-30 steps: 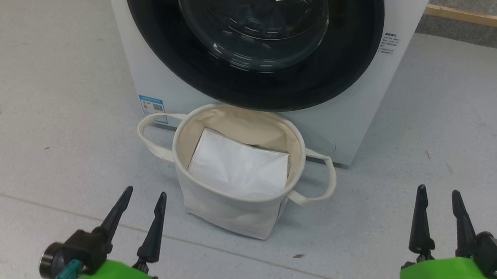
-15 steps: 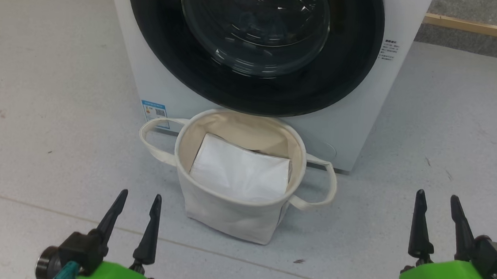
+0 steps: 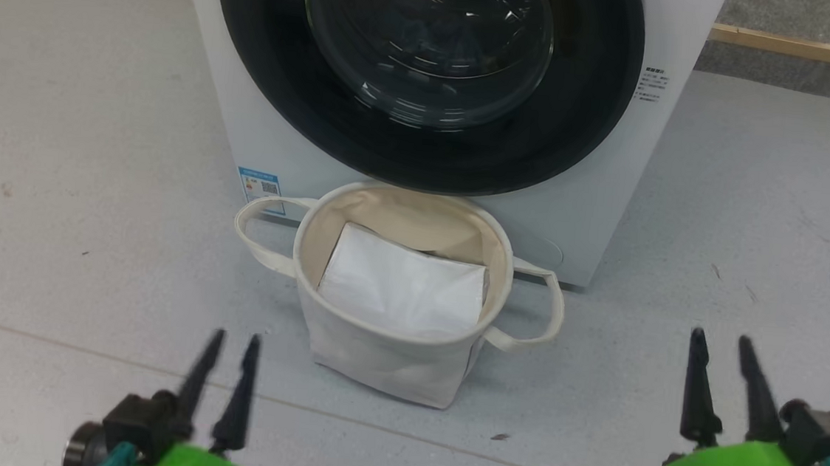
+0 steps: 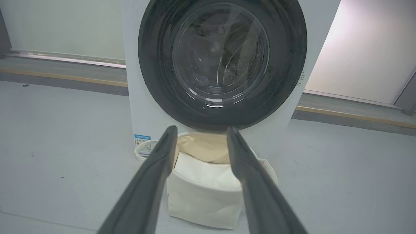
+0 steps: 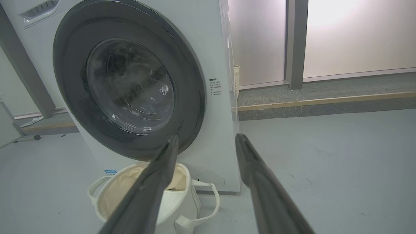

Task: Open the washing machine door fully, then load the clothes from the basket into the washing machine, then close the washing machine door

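The washing machine (image 3: 595, 203) stands straight ahead, white, with a blue label (image 3: 259, 185) at its lower left. The washing machine door (image 3: 253, 28) lies shut against the front, black rim around clear glass; it also faces the wrist cameras (image 4: 156, 65) (image 5: 71, 81). The basket (image 3: 376, 356) sits on the floor right below the door, holding a flat white sheet (image 3: 403, 284). The clothes are out of view. My left gripper (image 3: 235, 339) (image 4: 201, 129) hangs open and empty near the basket's left front. My right gripper (image 3: 721, 337) (image 5: 207, 137) is open and empty, well right of the basket.
Grey floor (image 3: 80, 162) spreads wide on both sides of the machine. A raised kerb with a wooden strip (image 3: 807, 49) runs behind it at the right. The basket's looped handles (image 3: 538, 309) stick out sideways. A floor seam crosses in front of the basket.
The left gripper has shifted slightly and shows blurred, its fingers a little closer together. The right gripper sits slightly lower in the head view. Basket and door are unchanged.
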